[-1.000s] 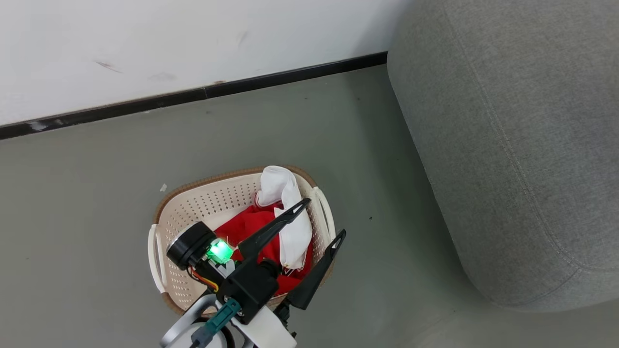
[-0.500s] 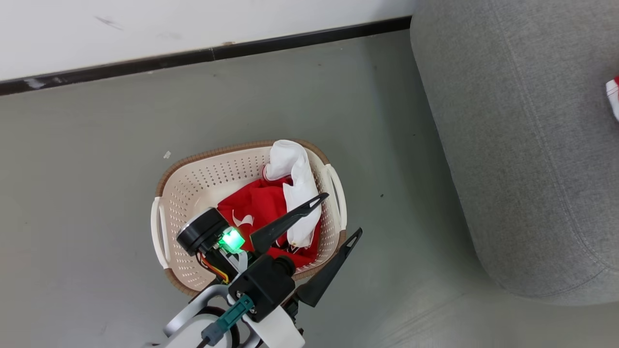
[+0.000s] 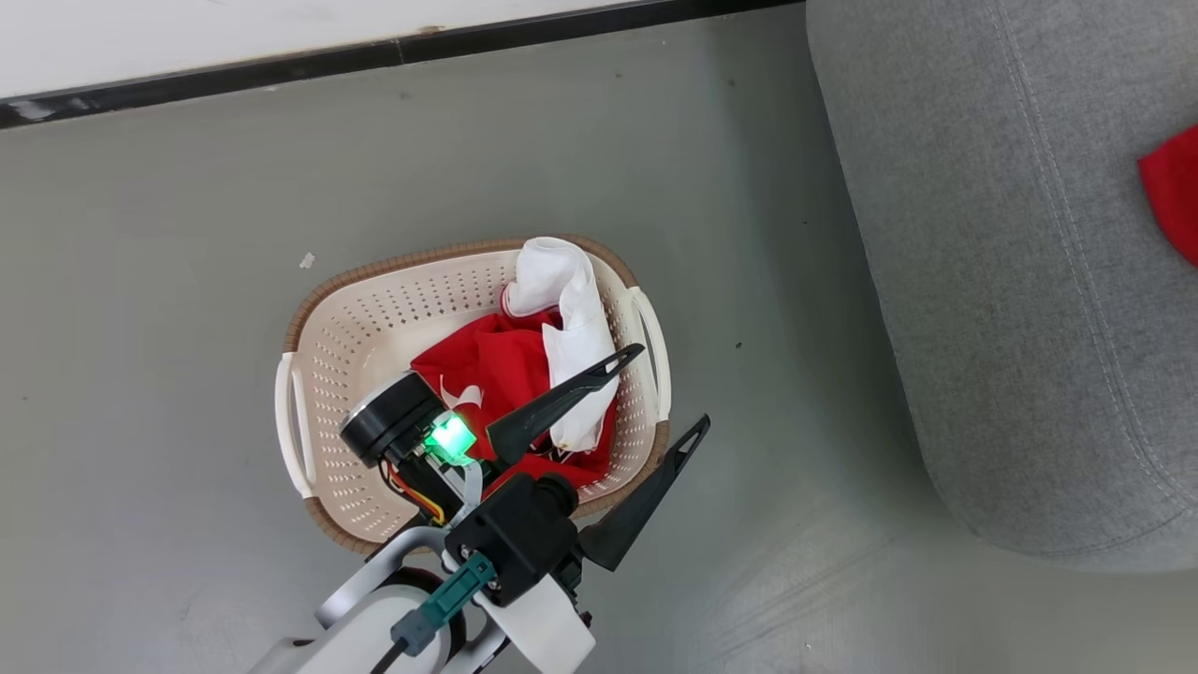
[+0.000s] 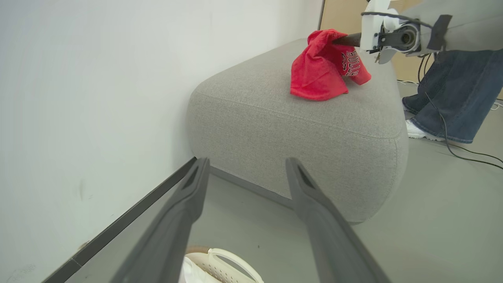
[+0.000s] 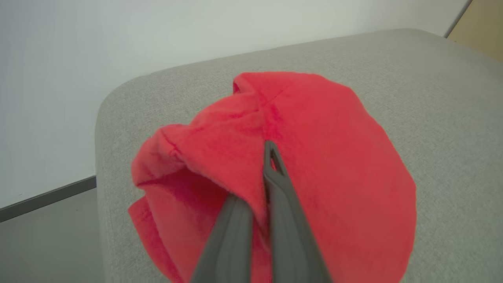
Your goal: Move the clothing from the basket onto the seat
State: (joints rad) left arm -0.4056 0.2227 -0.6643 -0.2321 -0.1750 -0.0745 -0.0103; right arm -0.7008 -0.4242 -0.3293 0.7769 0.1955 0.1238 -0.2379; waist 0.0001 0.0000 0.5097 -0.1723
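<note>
The cream basket (image 3: 374, 277) sits on the floor holding a red garment (image 3: 496, 360) with white lettering and a plain white garment (image 3: 571, 309) draped at its right side. My left gripper (image 3: 669, 388) hovers open over the basket's right rim with nothing between its fingers; in the left wrist view the left gripper (image 4: 246, 163) points toward the grey seat (image 4: 298, 118). My right gripper (image 5: 259, 177) is shut on another red garment (image 5: 314, 149), which hangs down onto the seat's top (image 5: 432, 78). That same red garment (image 4: 322, 67) (image 3: 1175, 187) shows over the seat (image 3: 1011, 281).
A white wall with a black skirting strip (image 3: 374, 54) runs behind the basket. Bare grey floor (image 3: 767, 374) separates the basket from the seat. A person's legs in jeans (image 4: 456, 90) stand beyond the seat, with cables (image 4: 463, 153) on the floor.
The head camera has shifted, sliding the scene up the picture. A red garment has come into view at the right edge over the seat. My left gripper stays open over the basket.
</note>
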